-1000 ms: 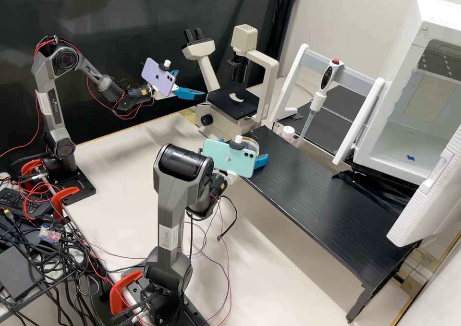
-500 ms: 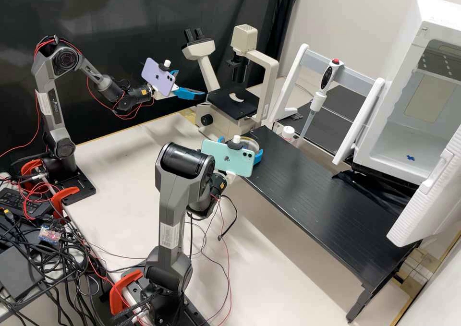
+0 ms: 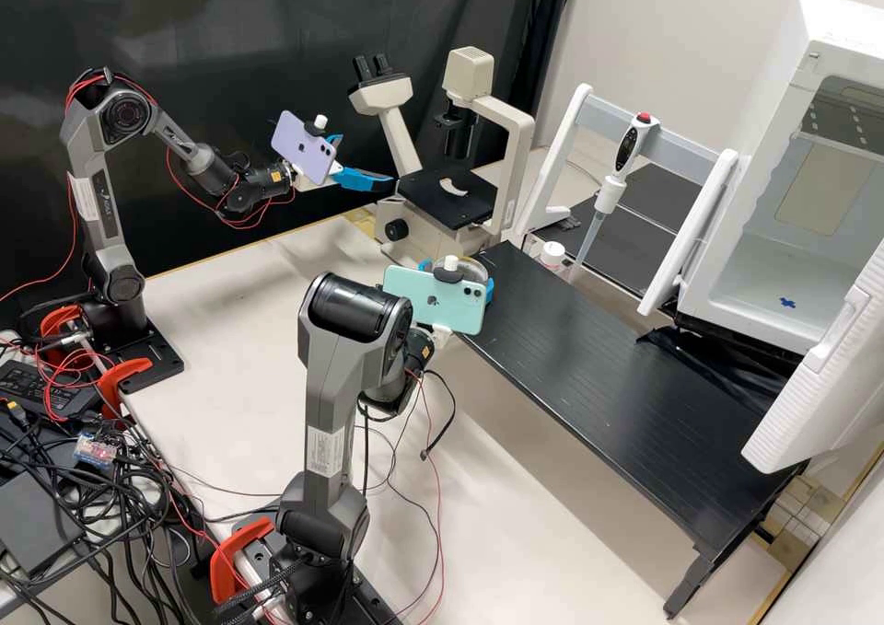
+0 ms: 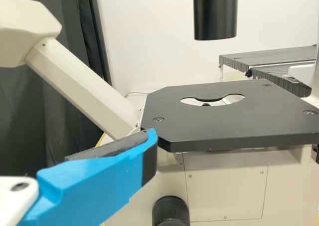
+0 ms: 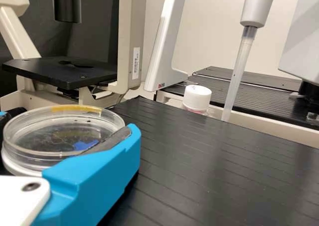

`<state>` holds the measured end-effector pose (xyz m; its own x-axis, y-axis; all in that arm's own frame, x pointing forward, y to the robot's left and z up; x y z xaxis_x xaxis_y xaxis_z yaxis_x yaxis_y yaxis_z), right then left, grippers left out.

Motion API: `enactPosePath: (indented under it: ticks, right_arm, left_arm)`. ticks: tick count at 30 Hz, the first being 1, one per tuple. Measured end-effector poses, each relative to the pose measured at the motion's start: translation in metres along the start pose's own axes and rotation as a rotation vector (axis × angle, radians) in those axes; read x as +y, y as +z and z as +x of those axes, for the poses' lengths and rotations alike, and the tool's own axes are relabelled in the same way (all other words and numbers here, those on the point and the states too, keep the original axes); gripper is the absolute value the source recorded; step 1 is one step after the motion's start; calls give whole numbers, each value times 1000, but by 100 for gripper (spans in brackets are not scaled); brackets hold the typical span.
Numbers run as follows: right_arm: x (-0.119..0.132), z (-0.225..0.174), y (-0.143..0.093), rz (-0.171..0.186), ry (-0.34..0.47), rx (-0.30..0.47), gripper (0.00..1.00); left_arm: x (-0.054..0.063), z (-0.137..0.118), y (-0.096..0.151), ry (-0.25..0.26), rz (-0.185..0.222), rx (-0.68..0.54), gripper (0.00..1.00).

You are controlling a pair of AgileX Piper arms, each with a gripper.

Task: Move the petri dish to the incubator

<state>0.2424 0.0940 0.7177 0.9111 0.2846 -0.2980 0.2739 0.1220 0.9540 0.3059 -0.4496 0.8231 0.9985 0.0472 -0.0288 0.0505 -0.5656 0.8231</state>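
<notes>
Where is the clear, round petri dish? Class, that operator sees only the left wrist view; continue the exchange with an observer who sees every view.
Observer: The clear, round petri dish is between the bright blue fingers of the white right gripper, at one end of the black slatted bench.
Operator: I see just one finger of my own gripper. Is it open?
Observer: Yes, in the high view the white left gripper's two bright blue fingers stand apart.
Operator: And the white, box-shaped incubator: can a dish go in?
Observer: Its front is open, and a small blue cross-shaped mark shows on the floor inside.
</notes>
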Motion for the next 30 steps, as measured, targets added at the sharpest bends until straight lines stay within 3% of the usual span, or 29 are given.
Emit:
enactPosePath:
  ticks: [4, 15, 24, 27, 30]
  right_arm:
    - [1, 0, 1, 15, 2, -2, 0]
    - [4, 2, 5, 5, 3, -7, 0]
    - [37, -7, 27, 2, 79, -82, 0]
    - [58, -14, 44, 29, 159, -152, 0]
    - [76, -19, 58, 32, 206, -178, 0]
  left_arm:
    - [0, 0, 0, 0, 0, 0, 100]
    - [0, 0, 0, 0, 0, 0, 100]
    - [0, 0, 0, 0, 0, 0, 100]
    - [0, 0, 0, 0, 0, 0, 100]
    - [0, 0, 0, 0, 0, 0, 100]
